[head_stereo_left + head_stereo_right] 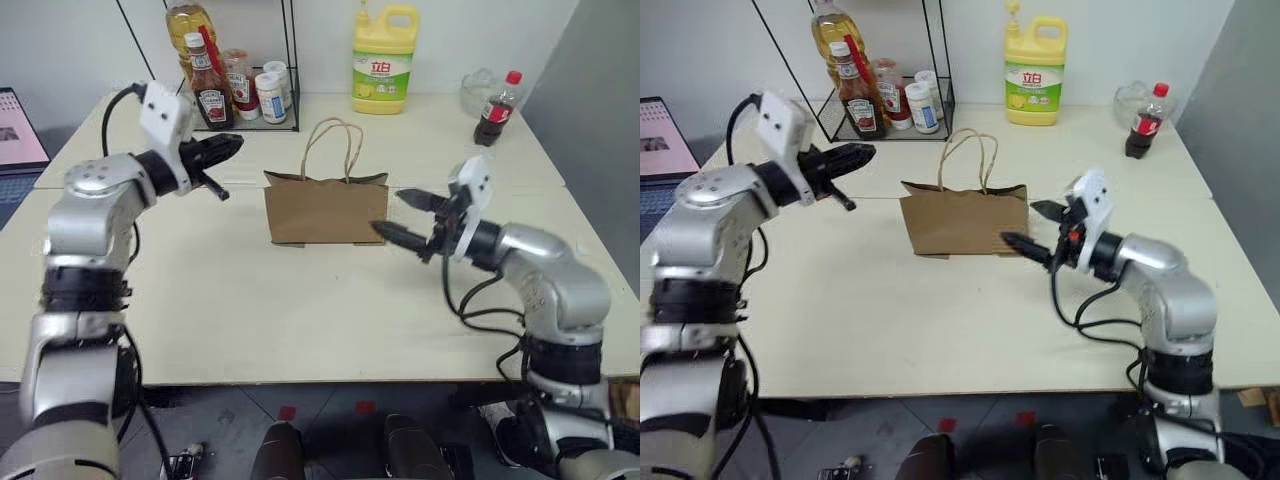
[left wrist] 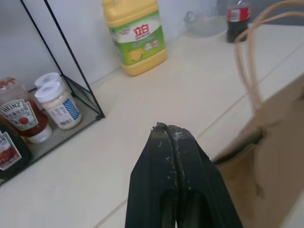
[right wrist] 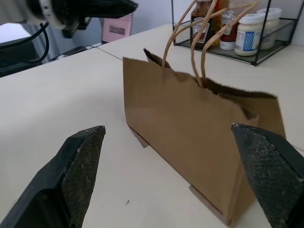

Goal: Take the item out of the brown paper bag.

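The brown paper bag (image 1: 325, 205) stands upright in the middle of the table, its two cord handles (image 1: 340, 140) looped above the mouth. The item is hidden from every view. My left gripper (image 1: 232, 145) is shut and empty, held in the air to the left of the bag and above its top edge, pointing toward the handles. Just off the bag's right end is my right gripper (image 1: 390, 212), level and open wide, with nothing between its fingers. In the right wrist view the bag (image 3: 190, 128) stands ahead of the spread fingertips (image 3: 80, 156).
A black wire rack (image 1: 290, 95) with sauce bottles and jars stands at the back left. At the back are a yellow detergent jug (image 1: 384, 60), a glass bowl (image 1: 478, 88) and a cola bottle (image 1: 497, 108). A laptop (image 1: 15, 130) sits far left.
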Robot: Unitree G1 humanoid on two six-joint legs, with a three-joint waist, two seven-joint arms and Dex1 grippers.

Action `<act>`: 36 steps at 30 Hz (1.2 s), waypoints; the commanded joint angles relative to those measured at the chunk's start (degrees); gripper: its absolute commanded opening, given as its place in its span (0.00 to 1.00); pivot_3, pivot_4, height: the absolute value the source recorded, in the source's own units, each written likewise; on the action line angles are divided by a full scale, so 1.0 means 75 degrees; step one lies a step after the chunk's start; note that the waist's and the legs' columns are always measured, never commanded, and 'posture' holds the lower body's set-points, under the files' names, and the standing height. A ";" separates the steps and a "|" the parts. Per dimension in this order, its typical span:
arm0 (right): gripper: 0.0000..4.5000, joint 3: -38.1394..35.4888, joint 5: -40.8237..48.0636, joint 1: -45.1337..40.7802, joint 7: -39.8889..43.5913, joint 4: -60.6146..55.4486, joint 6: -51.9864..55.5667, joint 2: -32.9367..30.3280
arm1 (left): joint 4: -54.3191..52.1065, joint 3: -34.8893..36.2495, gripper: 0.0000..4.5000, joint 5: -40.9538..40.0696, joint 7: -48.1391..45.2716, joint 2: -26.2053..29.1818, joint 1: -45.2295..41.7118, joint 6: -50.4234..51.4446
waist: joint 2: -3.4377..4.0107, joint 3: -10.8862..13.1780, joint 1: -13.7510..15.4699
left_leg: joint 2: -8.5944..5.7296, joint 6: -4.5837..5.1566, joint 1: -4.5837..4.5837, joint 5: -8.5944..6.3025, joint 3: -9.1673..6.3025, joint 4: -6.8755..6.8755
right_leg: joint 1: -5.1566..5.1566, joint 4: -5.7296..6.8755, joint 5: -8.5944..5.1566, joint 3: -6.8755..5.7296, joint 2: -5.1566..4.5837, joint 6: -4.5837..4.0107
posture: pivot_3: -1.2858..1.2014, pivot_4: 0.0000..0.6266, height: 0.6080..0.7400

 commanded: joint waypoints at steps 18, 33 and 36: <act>0.99 -0.0233 0.0172 0.1398 -0.1828 -0.0418 -0.0912 -0.0270 | -0.0889 -0.1106 0.00 0.1040 -0.4575 0.0624 0.0570 0.0316 | -0.0002 0.0000 -0.0120 | 0.0006 0.0001 -0.0001 0.0000 -0.0003 -0.0015 | 0.0003 -0.0017 -0.0001 -0.0001 0.0004 0.0001 | 0.52 0.24 1.00; 0.99 -0.0296 0.0257 0.2051 -0.1337 0.0179 -0.1750 -0.1040 | -0.6749 0.0061 0.00 -0.0500 -0.4104 0.2163 0.3934 0.2371 | -0.0006 0.0001 0.0051 | 0.0009 0.0031 0.0003 -0.0012 -0.0006 -0.0006 | 0.0014 -0.0010 -0.0001 -0.0003 0.0003 0.0002 | 0.52 0.24 1.00; 0.99 -0.0072 0.0434 0.2524 -0.0673 -0.0137 -0.1885 -0.1531 | -0.6951 -0.0161 0.00 -0.0331 -0.4334 0.2234 0.4273 0.1359 | -0.0004 0.0001 0.0068 | 0.0008 0.0032 0.0005 -0.0013 -0.0003 -0.0007 | 0.0014 -0.0018 -0.0001 -0.0001 0.0004 0.0002 | 0.52 0.24 1.00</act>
